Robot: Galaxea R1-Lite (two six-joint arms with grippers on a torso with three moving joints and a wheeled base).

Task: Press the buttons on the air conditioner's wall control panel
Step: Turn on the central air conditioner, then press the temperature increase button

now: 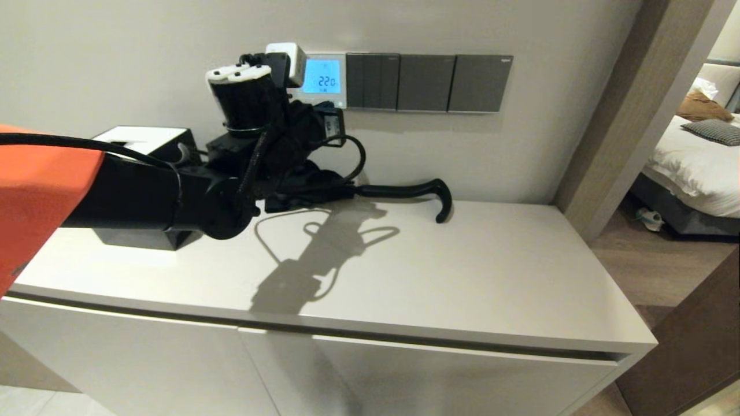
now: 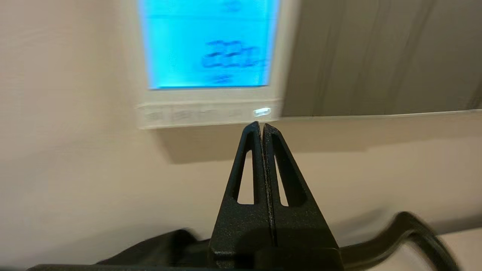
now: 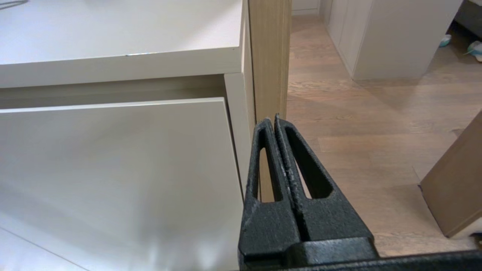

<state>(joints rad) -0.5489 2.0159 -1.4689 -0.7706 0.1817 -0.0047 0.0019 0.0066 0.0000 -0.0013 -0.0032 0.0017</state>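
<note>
The air conditioner's wall control panel [image 1: 322, 78] is a white-framed square on the wall, and its blue screen reads 22. In the left wrist view the panel [image 2: 276, 56] fills the top, with the row of pale buttons [image 2: 188, 114] along its lower edge. The button at one end [image 2: 262, 111] glows white. My left gripper [image 2: 260, 126] is shut and empty, its tips just under that lit button; contact cannot be judged. In the head view the left gripper [image 1: 332, 112] sits at the panel's lower edge. My right gripper [image 3: 273, 120] is shut, parked low beside the cabinet's right end.
Three dark grey switch plates [image 1: 428, 82] adjoin the panel on the right. A black box with a white top [image 1: 147, 144] and a black hooked handle [image 1: 416, 190] lie on the white cabinet top [image 1: 462, 277]. A wooden door frame [image 1: 630, 115] stands to the right.
</note>
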